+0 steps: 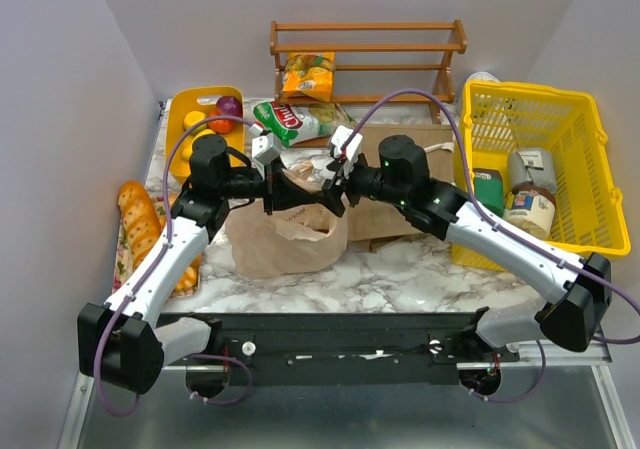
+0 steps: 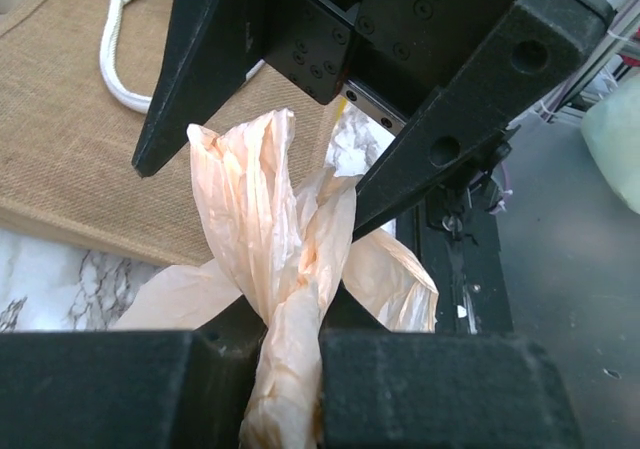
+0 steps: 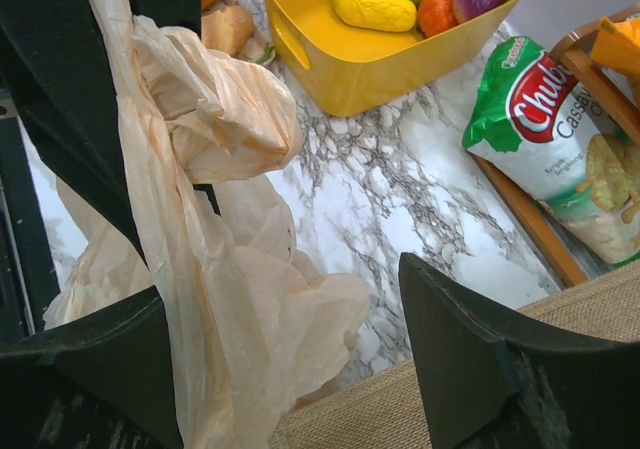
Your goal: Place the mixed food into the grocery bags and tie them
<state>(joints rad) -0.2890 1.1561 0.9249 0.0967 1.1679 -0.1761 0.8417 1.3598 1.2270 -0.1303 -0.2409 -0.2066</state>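
Observation:
The peach-orange plastic grocery bag [image 1: 285, 239] stands mid-table with its handles drawn up between both grippers. My left gripper [image 2: 288, 344] is shut on a twisted handle strand [image 2: 285, 389] of that bag. My right gripper [image 3: 290, 359] is open, and a bag handle [image 3: 190, 249] drapes along its left finger [image 3: 90, 369] without being pinched. From above, the left gripper [image 1: 290, 191] and right gripper [image 1: 330, 191] meet tip to tip over the bag. The tan jute tote [image 1: 405, 184] lies flat behind it. A green snack packet [image 1: 295, 122] lies on the wooden rack's bottom shelf.
A yellow mesh basket [image 1: 545, 179] with jars stands at the right. At the back left is a yellow tray [image 1: 185, 129] of fruit. A wooden rack [image 1: 365, 39] behind holds an orange packet [image 1: 308, 76]. Bread [image 1: 140, 224] lies at the left edge.

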